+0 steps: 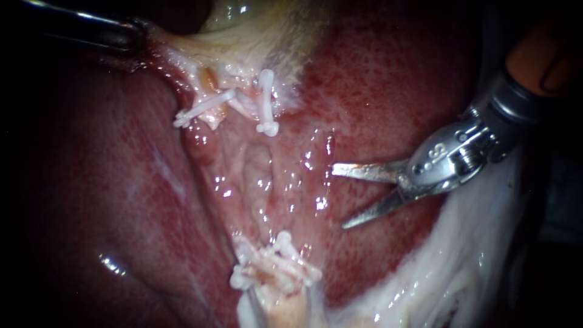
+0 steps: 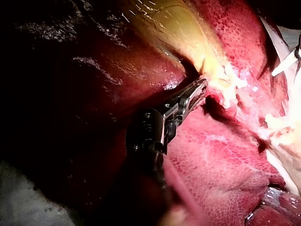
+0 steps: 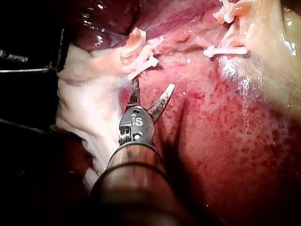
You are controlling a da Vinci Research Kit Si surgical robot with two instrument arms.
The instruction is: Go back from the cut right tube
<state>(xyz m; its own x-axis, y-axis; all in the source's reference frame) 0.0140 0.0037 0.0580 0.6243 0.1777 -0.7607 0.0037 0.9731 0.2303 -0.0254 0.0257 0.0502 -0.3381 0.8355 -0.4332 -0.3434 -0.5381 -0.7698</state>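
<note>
Right instrument (image 1: 338,198): jaws parted, holding nothing, right of the clips (image 1: 267,103). Withdraw straight rightward, off the liver (image 1: 376,79). Left instrument (image 2: 200,89) jaws grasp the gallbladder (image 2: 174,28); keep tension.

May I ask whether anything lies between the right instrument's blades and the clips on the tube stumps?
Nothing visible: the right instrument holds its blades open over bare liver, with only glistening tissue between it and the clips.

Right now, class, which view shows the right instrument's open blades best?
Endoscope view: the right instrument lies side-on, both blades and gap clear. Right wrist view sees them from behind; left wrist view catches only a sliver.
</note>
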